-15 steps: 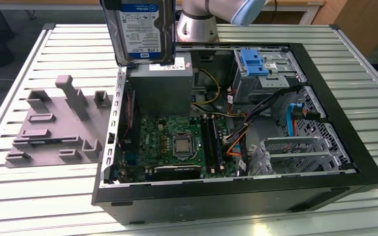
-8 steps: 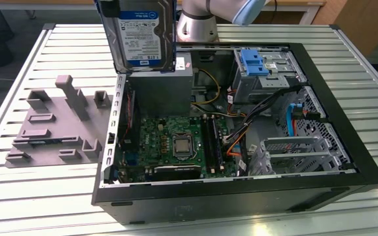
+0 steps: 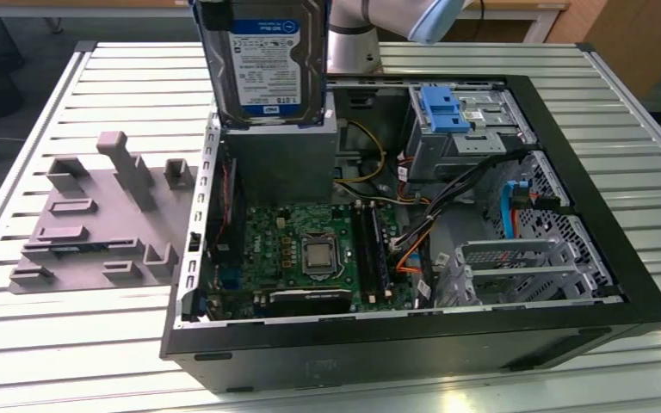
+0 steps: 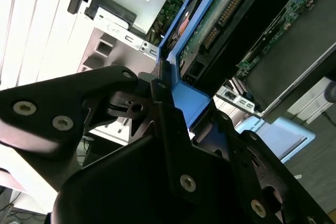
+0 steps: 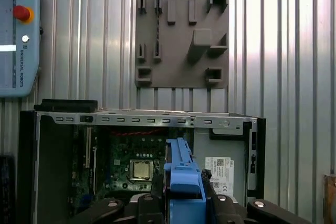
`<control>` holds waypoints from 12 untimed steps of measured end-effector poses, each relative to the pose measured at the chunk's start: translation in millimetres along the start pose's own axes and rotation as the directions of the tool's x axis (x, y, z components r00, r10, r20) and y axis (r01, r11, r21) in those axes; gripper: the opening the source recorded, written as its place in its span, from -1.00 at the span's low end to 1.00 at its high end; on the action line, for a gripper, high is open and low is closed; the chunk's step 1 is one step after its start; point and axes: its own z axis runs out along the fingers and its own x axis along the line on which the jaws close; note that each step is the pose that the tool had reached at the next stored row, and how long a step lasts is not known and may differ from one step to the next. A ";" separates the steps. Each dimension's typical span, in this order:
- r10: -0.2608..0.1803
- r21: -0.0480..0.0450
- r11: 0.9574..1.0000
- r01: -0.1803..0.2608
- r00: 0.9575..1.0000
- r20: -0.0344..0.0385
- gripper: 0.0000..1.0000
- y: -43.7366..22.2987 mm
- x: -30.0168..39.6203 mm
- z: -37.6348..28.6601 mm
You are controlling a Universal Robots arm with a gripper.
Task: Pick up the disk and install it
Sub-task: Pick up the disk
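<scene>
- Surface (image 3: 480,60): slatted light metal, carrying everything else in the scene.
- Computer case (image 3: 423,348): black tower lying on its side with the panel off and the interior exposed to the exterior view.
- Fixture plate (image 3: 89,224): grey slab with raised blocks, flat on the surface at 9 o'clock of the case in the exterior view, just beside its wall.
- Power supply (image 3: 279,163): grey box inside the case, at 11 o'clock of the interior.
- Motherboard (image 3: 296,232): green board on the case floor, at 6 o'clock of the power supply, with the processor socket near its middle.
- Disk (image 3: 264,60): silver drive with a white-and-blue label and blue side rails. It is held clear of the case on edge, label toward the exterior view, at 12 o'clock of the power supply. Whether its lower edge touches that box cannot be told.
- Blue bracket (image 3: 440,107): plastic piece on a silver cage, at 1 o'clock of the interior and well apart from the disk.
- Fingers (image 4: 170,129): black, clenched on the disk across its blue rails, as seen in both wrist views.
</scene>
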 end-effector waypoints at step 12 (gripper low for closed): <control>0.000 0.000 1.000 0.000 1.000 0.000 -0.27 -7.8 1.9 -0.2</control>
